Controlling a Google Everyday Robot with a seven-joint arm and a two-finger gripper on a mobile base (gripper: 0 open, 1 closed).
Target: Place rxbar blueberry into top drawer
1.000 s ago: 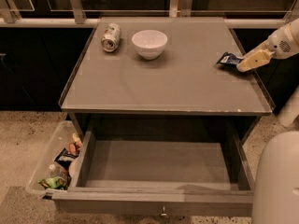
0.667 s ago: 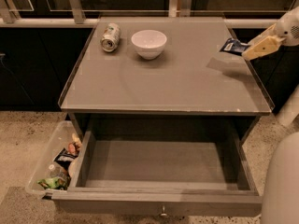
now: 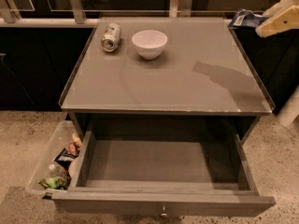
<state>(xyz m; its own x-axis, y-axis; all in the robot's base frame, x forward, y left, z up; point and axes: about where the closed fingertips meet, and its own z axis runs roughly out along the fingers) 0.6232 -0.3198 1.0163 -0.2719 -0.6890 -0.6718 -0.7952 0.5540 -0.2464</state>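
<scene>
The rxbar blueberry [image 3: 244, 18], a dark blue crinkly wrapper with white patches, hangs in my gripper [image 3: 259, 24] well above the counter's far right corner. The cream-coloured gripper fingers [image 3: 279, 21] come in from the right edge and are shut on the bar's right end. Their shadow falls on the right part of the counter top [image 3: 163, 83]. The top drawer [image 3: 159, 164] stands pulled fully open below the counter's front edge. Its grey bottom is bare, and a small metal knob [image 3: 163, 213] sits on the front panel.
A white bowl [image 3: 149, 43] and a silver-green soda can [image 3: 111, 37] lying on its side sit at the counter's back left. A clear plastic bin of snacks [image 3: 53, 164] stands on the floor left of the drawer. A white robot part [image 3: 290, 107] stands at the right.
The gripper has lifted the bar off the counter's right side and carried it up toward the far right corner. The view has not shifted; bowl, can and drawer stay put.
</scene>
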